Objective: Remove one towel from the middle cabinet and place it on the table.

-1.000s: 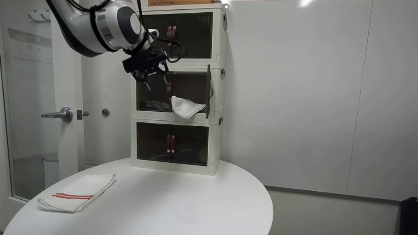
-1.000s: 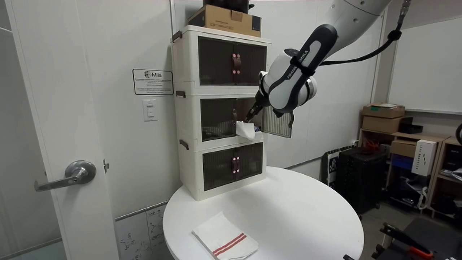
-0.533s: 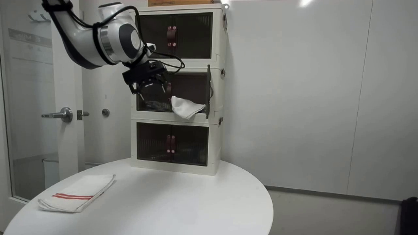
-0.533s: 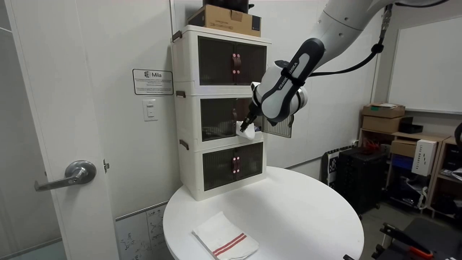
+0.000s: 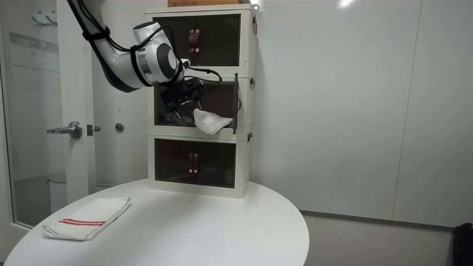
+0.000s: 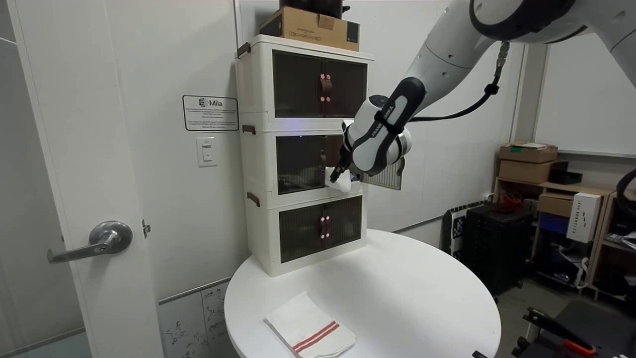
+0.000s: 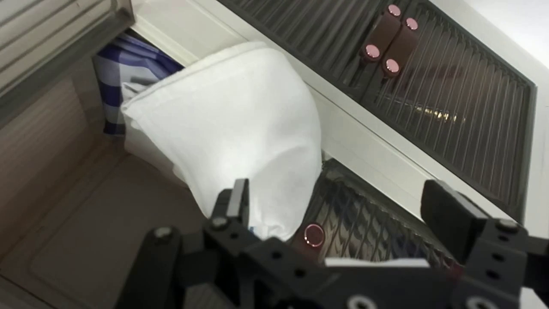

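Observation:
A white towel (image 5: 210, 122) hangs out over the front edge of the middle cabinet (image 5: 170, 130), on its open-door side. It also shows in an exterior view (image 6: 340, 185) and large in the wrist view (image 7: 240, 116). My gripper (image 5: 189, 112) is open and empty in front of the cabinet, beside the towel. In the wrist view the gripper (image 7: 339, 199) has its fingers wide apart. One fingertip overlaps the towel's lower end in the picture; whether they touch I cannot tell. The space between the fingers shows mostly the closed ribbed door. The table (image 5: 221, 229) stands below.
The middle cabinet's open door (image 5: 235, 103) sticks out beside the towel. A blue-and-white checked cloth (image 7: 128, 73) lies inside behind the towel. A folded white towel with red stripes (image 6: 313, 328) lies on the table. A cardboard box (image 6: 318, 30) sits on top of the stack.
My gripper has come down from above and shifted sideways toward the white towel at the cabinet. It stays open. The towel, door and folded towel have not moved.

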`<state>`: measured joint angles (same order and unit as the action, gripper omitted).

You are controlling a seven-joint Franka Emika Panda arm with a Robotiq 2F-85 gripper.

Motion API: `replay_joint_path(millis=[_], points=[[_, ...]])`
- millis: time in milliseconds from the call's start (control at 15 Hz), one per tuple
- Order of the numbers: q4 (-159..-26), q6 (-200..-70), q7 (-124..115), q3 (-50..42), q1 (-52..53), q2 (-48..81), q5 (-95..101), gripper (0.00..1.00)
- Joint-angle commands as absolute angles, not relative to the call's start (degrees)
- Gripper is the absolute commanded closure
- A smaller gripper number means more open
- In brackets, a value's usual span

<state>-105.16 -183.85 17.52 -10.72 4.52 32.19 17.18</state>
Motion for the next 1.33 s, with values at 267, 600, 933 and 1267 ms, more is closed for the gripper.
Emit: replay_joint_path(millis=[267, 600, 933, 1267], points=[[-91.95, -179.47, 19.09, -7.02, 2.26, 40.95, 18.68, 0.34], [-88.84, -179.6, 19.76, -6.58, 1.6, 43.29, 18.98, 0.72], [-90.91, -179.61, 19.84, -7.61, 1.38, 40.92, 19.48, 0.95], [-98.74, -180.26, 18.98, -12.17, 3.75, 33.06, 19.78, 0.91]])
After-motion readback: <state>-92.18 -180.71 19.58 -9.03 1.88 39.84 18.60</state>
